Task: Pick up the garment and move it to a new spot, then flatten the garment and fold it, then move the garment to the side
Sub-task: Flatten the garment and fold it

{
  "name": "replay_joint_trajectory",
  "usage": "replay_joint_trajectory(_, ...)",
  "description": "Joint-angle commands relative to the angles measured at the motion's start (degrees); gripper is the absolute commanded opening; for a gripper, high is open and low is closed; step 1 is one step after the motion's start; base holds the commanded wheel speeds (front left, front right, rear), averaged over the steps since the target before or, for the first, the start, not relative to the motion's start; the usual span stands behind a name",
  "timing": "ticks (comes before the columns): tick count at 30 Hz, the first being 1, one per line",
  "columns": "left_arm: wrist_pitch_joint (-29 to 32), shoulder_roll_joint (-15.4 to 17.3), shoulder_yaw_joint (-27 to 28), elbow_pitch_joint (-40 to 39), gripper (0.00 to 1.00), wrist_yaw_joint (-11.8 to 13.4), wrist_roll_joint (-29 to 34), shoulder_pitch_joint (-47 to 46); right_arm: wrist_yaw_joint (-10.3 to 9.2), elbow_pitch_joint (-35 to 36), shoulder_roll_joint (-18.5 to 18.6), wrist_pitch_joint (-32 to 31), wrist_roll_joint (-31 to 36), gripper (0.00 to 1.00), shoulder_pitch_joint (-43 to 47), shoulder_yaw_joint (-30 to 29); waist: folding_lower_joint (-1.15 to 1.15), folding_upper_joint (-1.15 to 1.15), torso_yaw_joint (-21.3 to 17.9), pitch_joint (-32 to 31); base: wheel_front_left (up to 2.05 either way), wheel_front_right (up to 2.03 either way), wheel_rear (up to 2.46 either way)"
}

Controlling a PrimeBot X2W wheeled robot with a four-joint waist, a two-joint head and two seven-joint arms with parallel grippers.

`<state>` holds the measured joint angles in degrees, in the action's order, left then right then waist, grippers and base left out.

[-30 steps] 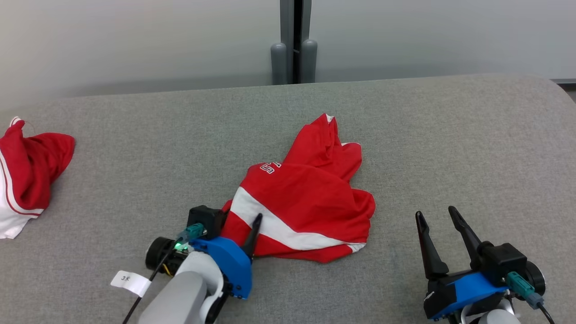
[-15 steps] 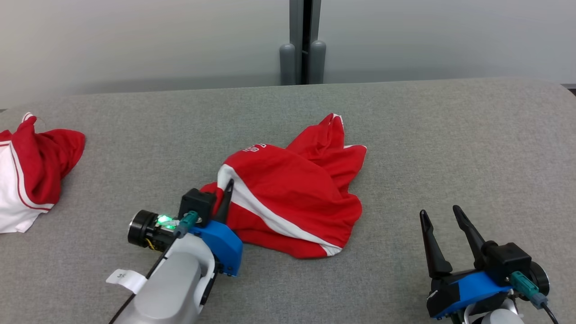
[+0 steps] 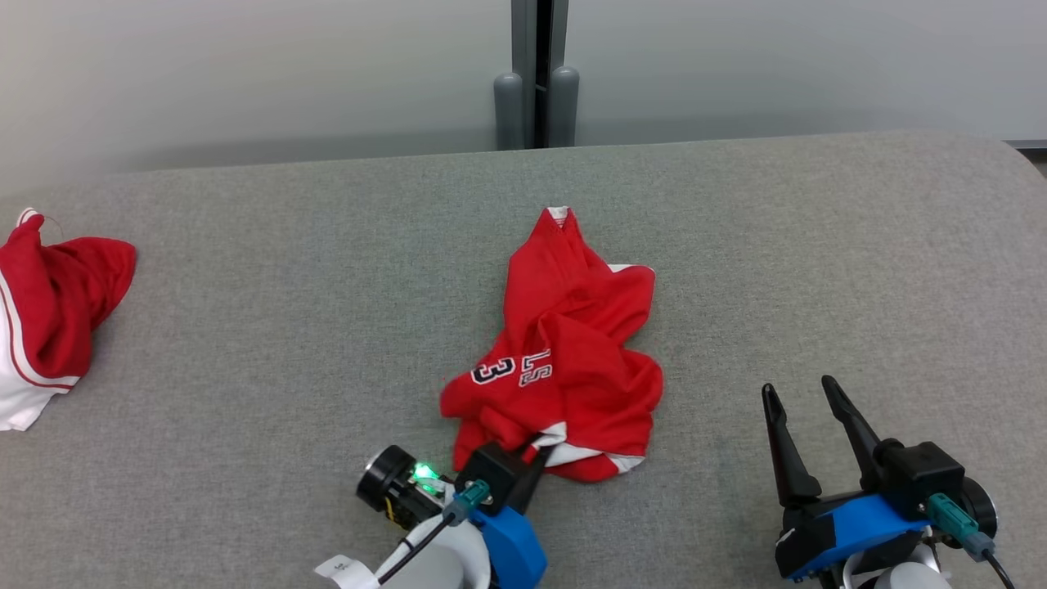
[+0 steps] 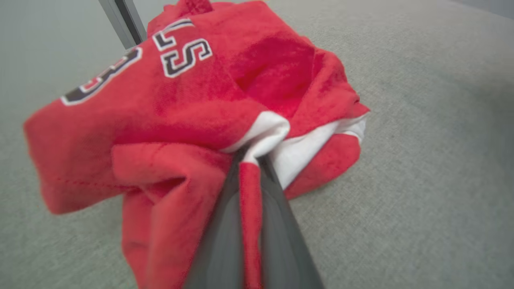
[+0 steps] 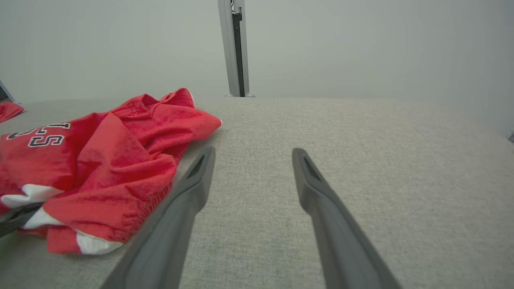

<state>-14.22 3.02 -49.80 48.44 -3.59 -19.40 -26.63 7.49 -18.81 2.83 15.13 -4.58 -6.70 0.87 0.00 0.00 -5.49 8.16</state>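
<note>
1. Head view: the red jersey is lying bunched on the grey table, straight out from the grey post toward the robot, and its long axis is running along that same line. The left gripper is holding the end farthest from the post, its jaws closed on a white-banded fold. The right gripper is waiting to the right of the post line, well apart from the jersey, its jaws gaping and holding nothing. A second red-and-white garment is sitting far to the left of the post.
2. Left wrist view: the two dark fingers are pressing together with a strip of red cloth and the white hem caught between them. The rest of the jersey is piling up beyond the tips, toward the post, with its lettering facing up.
3. Right wrist view: the jersey is lying left of the spread fingers, whose tips are pointing at bare table.
4. Judgement: the left arm is already gripping the jersey, so the carry is looking like its job. The right arm would need to swing in toward the post line to catch a free edge for flattening.
</note>
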Motion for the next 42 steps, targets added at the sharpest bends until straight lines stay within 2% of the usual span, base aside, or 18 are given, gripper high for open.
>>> replay_joint_trajectory(1,0.21,-0.15,-0.89,-1.23,1.0,-0.3,-1.39,0.5,0.01,-0.06,0.11,0.04,0.11,1.0,-0.58,-0.27,0.0,0.0,-0.06,0.0,0.0,0.0,0.0)
replay_joint_trajectory(8,-0.01,-0.11,-3.42,-5.53,1.0,0.36,-7.52,1.06,0.01,-0.67,0.11,0.04,0.18,1.0,0.44,-0.77,0.0,0.0,1.29,-1.29,0.0,0.0,0.0)
replay_joint_trajectory(14,-0.72,0.06,-0.45,-9.29,1.0,2.41,-10.67,1.6,0.01,-0.96,0.12,0.04,0.06,1.0,1.43,-0.8,0.0,0.0,2.64,-3.1,0.0,0.0,0.0)
replay_joint_trajectory(25,-0.96,7.3,9.13,-17.09,1.0,6.47,-15.53,5.06,0.01,-0.99,0.11,0.04,-0.25,1.0,2.34,-0.13,0.0,0.0,2.74,-3.84,0.0,0.0,0.0)
replay_joint_trajectory(33,0.37,10.28,13.37,-12.05,1.0,8.85,-18.88,5.73,0.01,-1.03,0.11,0.04,0.29,1.0,1.46,0.03,0.0,0.0,2.09,-2.71,0.0,0.0,0.0)
replay_joint_trajectory(35,1.59,10.59,12.29,-9.46,1.0,8.78,-17.77,4.57,0.01,-1.12,0.11,0.03,0.5,1.0,1.3,0.11,0.0,0.0,1.95,-2.35,0.0,0.0,0.0)
replay_joint_trajectory(42,3.67,7.69,8.54,-4.47,1.0,4.6,-16.75,1.85,0.01,-1.22,0.11,0.03,0.87,1.0,0.76,-0.11,0.0,0.0,1.36,-1.39,0.0,0.0,0.0)
